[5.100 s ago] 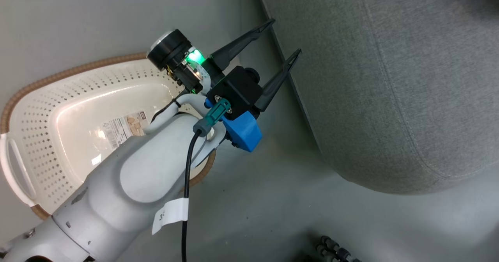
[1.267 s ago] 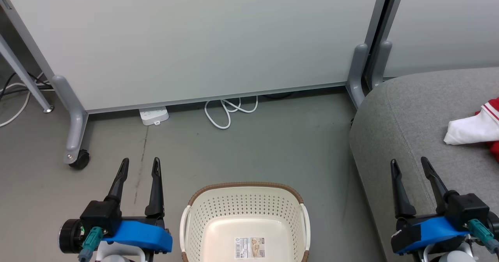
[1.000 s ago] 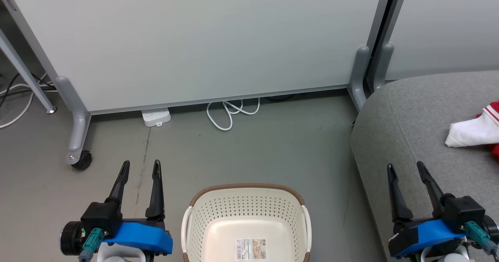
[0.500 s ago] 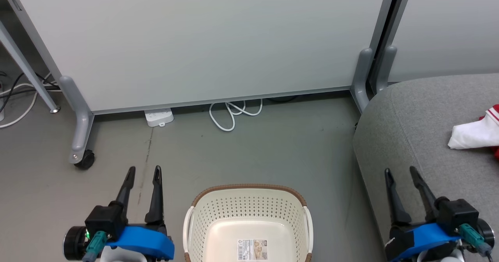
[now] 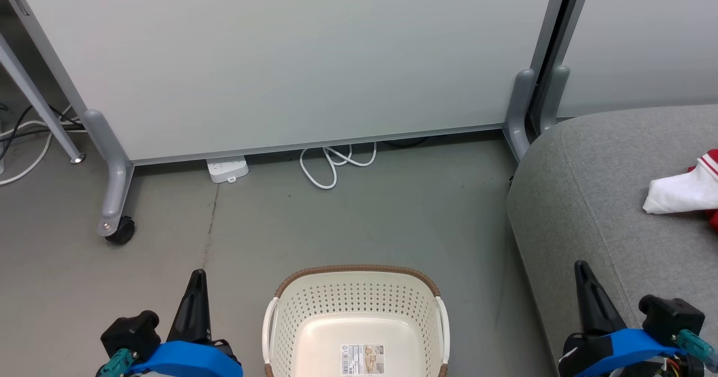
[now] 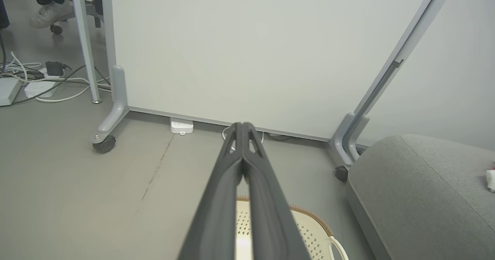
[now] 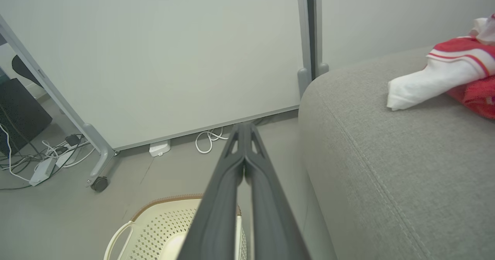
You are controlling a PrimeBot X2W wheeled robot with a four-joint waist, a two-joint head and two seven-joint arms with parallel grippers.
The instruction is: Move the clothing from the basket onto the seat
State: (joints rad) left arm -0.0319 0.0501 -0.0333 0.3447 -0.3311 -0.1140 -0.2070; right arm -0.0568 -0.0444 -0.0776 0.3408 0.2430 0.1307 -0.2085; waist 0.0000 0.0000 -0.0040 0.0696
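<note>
The red and white clothing (image 5: 681,193) lies on the grey sofa seat (image 5: 583,208), well apart from the cream basket (image 5: 359,299), which stands on the floor (image 5: 364,225) with its paper label (image 5: 362,358) uncovered. The fabric looks soft, light and limp, so I think a raised fold is the best place to pinch it. The left gripper (image 5: 197,279) and the right gripper (image 5: 581,270) each have their fingers pressed together and hold nothing.

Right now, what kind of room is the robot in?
Probably an office or lab corner: a wheeled partition wall, a power strip and white cable on the grey floor, plus a grey sofa.
</note>
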